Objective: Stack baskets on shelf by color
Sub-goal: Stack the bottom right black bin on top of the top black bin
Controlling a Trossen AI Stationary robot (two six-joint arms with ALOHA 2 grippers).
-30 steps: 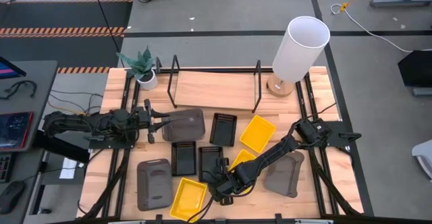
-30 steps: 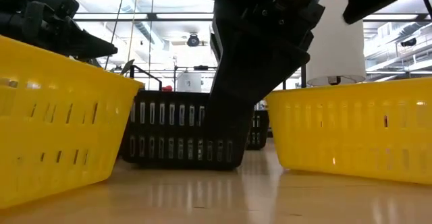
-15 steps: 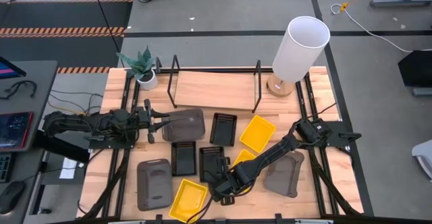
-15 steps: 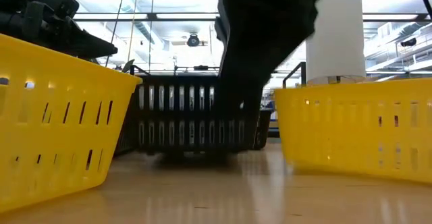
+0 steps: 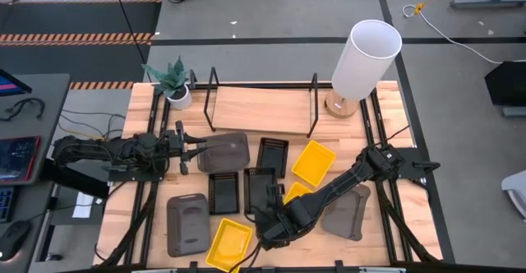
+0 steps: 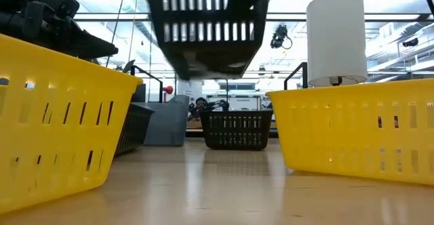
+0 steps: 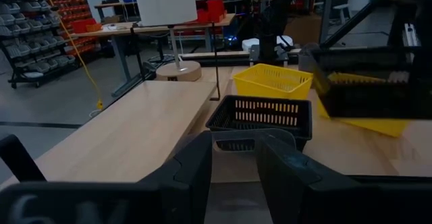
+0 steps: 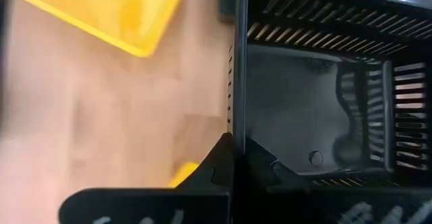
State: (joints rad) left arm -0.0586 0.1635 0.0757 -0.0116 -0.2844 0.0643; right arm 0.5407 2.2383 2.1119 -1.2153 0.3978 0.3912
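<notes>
Black slotted plastic is what the right gripper (image 5: 269,224) has hold of: one small black basket (image 6: 203,22) hangs clear of the tabletop in the low view, roughly level and with open air under its base. The right wrist view shows the jaws shut on that basket's long wall, one finger inside and one outside, so the grip is a thin pinch on the rim.

The step in hand looks like the carry of a black basket after pick-up. Next it has to go either onto another black basket to start a pile or across to the shelf (image 5: 261,108), whose board shows nothing on it in the high view. Either way the move calls for height enough to pass over the second black basket (image 5: 272,157) that lies between it and the shelf, and for keeping the load level so it nests squarely.

A third black basket (image 5: 223,192) sits on the table just left of the lifted one.

Over on the left, the left gripper (image 5: 194,150) is at the short end of a dark grey basket (image 5: 224,151) near the shelf's front edge. Its jaws are part open and clear of the grey rim in the left wrist view, not clamped on anything.
</notes>
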